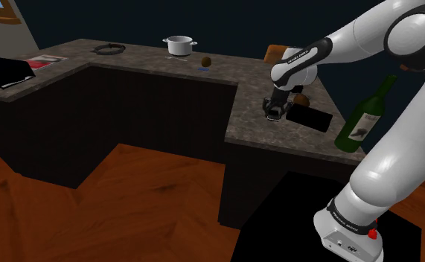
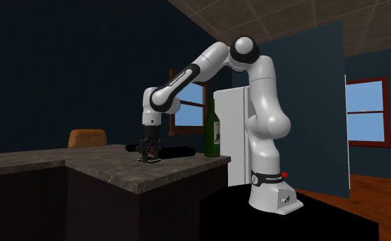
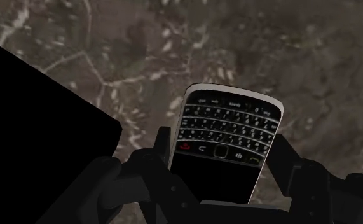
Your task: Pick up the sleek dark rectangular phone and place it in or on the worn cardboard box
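Plainly, your gripper (image 3: 221,156) has its two fingers closed on the long sides of the keypad phone (image 3: 227,137), carrying it low over the stone countertop (image 1: 251,123) near the shoulder view's right end, a grip that looks ready for the carry to the box. The wrist view gives you that clasp. The shoulder view gives you the neighbours to avoid: a black flat slab (image 1: 312,117) just beside the hand and a green wine bottle (image 1: 363,119) further right.

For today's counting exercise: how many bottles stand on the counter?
1. The green bottle stands upright near the counter's edge, at the shoulder view's right. The arm may hide others.
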Robot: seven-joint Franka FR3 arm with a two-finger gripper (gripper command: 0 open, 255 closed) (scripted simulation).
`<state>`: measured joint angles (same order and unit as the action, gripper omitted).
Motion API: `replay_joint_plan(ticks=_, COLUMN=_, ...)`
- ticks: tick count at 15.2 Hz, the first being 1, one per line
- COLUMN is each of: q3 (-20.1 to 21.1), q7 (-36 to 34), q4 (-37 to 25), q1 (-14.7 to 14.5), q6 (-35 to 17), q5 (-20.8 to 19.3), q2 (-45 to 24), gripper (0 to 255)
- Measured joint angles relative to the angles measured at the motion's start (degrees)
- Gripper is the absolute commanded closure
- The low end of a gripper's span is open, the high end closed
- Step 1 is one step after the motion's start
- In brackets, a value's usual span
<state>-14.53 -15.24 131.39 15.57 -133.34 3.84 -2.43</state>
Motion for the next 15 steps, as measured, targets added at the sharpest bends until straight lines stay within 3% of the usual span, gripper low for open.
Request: replay_joint_plan(ticks=15, q3=0.0, q7=-1.8, q4=-4.0, q1=0.0, q6=9.7, q5=-2.3, q2=5.7, gripper=255)
